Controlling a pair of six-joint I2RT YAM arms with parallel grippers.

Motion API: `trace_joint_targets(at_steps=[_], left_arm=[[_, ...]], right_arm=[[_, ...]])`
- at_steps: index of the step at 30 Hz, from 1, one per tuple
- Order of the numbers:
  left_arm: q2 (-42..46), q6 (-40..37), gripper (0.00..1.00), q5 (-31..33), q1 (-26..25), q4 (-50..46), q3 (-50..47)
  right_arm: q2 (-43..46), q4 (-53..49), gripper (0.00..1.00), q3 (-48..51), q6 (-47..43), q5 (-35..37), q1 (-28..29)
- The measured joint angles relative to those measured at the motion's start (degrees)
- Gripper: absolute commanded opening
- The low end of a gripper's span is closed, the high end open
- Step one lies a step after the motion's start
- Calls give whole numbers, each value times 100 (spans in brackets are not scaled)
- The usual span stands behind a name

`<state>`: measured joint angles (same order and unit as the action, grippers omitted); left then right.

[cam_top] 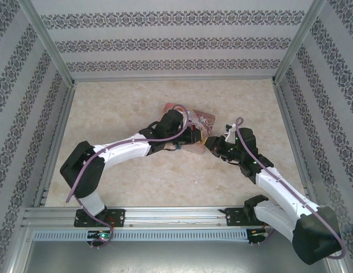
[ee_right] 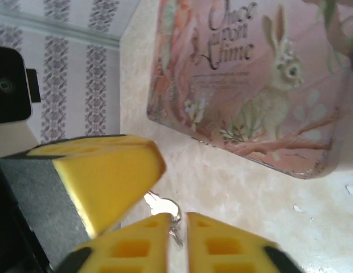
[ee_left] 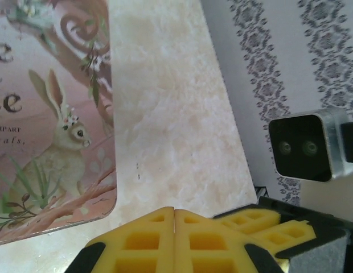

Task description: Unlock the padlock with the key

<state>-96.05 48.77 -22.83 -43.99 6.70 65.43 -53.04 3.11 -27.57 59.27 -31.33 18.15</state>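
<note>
Guessing my tip-to-tip pose beside the pink illustrated rectangular tin (ee_right: 250, 85) is for alignment: right pincer (ee_right: 177, 244) is opening beside a small silver key (ee_right: 164, 206), left pincer (ee_left: 174, 239) is squeezed closed, contents unclear.

This looks like a robot test cell in a lab: silver aluminium frame rails (cam_top: 165, 213) box in a beige marbled tabletop (cam_top: 125, 108), walled (on three sides) by flat panels of grey-striped patterned wallpaper (cam_top: 171, 42).
</note>
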Motion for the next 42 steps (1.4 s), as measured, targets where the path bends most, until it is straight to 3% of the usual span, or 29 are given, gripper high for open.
trace_joint_targets(at_steps=[8,18,27,42], left_arm=[[997,-599,0,-378,437,33,-254],[1537,-1165,0,-1318,667,188,-269],[1554,-1215,0,-1624,697,391,-297],[1554,-1215,0,-1725,697,577,-297]], right_arm=[[350,658,51,-2,-269,-975,-841],[-168,2087,54,-323,-28,-2055,-579],[-634,2516,44,-651,-35,-2321,15],[-822,2675,23,-728,-33,-2363,164]])
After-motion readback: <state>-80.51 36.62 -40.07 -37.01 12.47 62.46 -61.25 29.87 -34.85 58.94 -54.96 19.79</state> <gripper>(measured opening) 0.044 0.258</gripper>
